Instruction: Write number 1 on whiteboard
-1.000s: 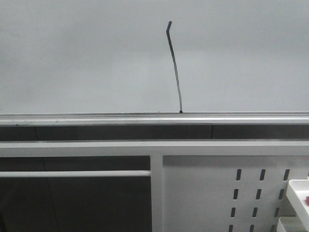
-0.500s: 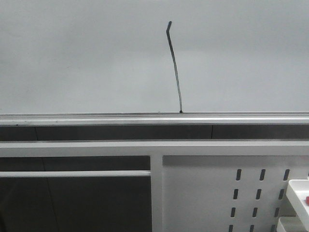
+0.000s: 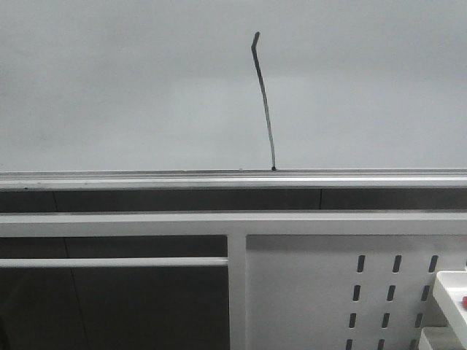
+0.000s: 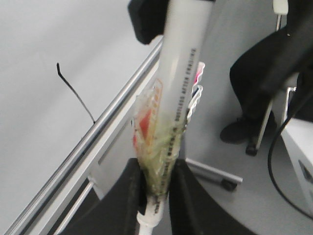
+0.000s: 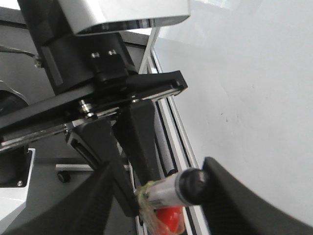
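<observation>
Nothing moved since earlier: one number 1 (image 3: 264, 102) on one whiteboard (image 3: 109, 87). Left gripper (image 4: 155, 183) pinches one marker pen (image 4: 181, 73); right gripper (image 5: 156, 200) pinches it too.

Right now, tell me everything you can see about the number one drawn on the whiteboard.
The number 1 is a thin, tall black marker stroke on the pale grey whiteboard. It has a small hook at its top, bows slightly on the way down, looks darker at both ends and fainter in the middle, and ends in a dot right at the silver bottom rail. In the front view nothing covers it. The left wrist view shows it too, with no pen tip on it.
</observation>
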`<move>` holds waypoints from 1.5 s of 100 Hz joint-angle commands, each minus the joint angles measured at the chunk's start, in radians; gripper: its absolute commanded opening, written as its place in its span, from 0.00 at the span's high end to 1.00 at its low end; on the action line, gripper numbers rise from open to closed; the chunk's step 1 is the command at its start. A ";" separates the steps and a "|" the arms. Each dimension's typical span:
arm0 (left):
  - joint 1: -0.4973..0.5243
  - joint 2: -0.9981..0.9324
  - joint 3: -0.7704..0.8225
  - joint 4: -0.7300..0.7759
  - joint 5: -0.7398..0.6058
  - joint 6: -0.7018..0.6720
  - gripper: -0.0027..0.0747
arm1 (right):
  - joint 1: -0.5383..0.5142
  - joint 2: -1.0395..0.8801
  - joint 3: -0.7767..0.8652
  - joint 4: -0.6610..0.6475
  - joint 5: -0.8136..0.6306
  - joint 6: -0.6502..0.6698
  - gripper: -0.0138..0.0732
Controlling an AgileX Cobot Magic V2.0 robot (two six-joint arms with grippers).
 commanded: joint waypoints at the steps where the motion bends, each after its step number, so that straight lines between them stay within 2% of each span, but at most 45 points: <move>1: 0.002 0.005 0.009 -0.208 -0.182 0.054 0.99 | 0.006 -0.069 -0.030 0.002 -0.006 -0.012 0.31; 16: 0.002 0.005 0.127 -0.530 -0.284 0.304 0.99 | -0.017 -0.170 -0.030 0.002 0.056 0.020 0.32; 23: 0.002 0.005 0.184 -0.687 -0.341 0.443 0.99 | -0.041 -0.212 -0.030 -0.002 0.111 0.052 0.40; 30: 0.002 0.009 0.230 -0.841 -0.383 0.591 0.99 | -0.067 -0.251 -0.024 -0.002 0.180 0.054 0.59; 34: 0.002 0.021 0.249 -0.912 -0.380 0.661 0.99 | -0.083 -0.268 -0.022 -0.004 0.216 0.054 0.74; 39: 0.002 0.044 0.253 -0.912 -0.360 0.698 0.99 | -0.108 -0.292 -0.020 -0.015 0.269 0.054 0.93; 55: 0.002 0.159 0.253 -0.912 -0.266 0.720 0.99 | -0.161 -0.348 0.018 -0.029 0.285 0.057 0.90; 77: 0.002 0.300 0.235 -0.912 -0.264 0.809 0.99 | -0.209 -0.386 0.052 -0.047 0.277 0.066 0.90; 101: -0.001 0.324 0.126 -0.912 -0.262 0.866 0.99 | -0.216 -0.386 0.056 -0.090 0.269 0.081 0.90; 125: -0.117 0.324 0.041 -0.912 -0.447 0.868 0.99 | -0.216 -0.386 0.056 -0.146 0.269 0.117 0.90; 144: -0.214 0.324 0.036 -0.912 -0.510 0.877 0.99 | -0.216 -0.446 0.111 -0.359 0.264 0.245 0.90; 150: -0.226 0.324 0.036 -0.912 -0.515 0.877 0.99 | -0.216 -0.489 0.147 -0.380 0.259 0.283 0.90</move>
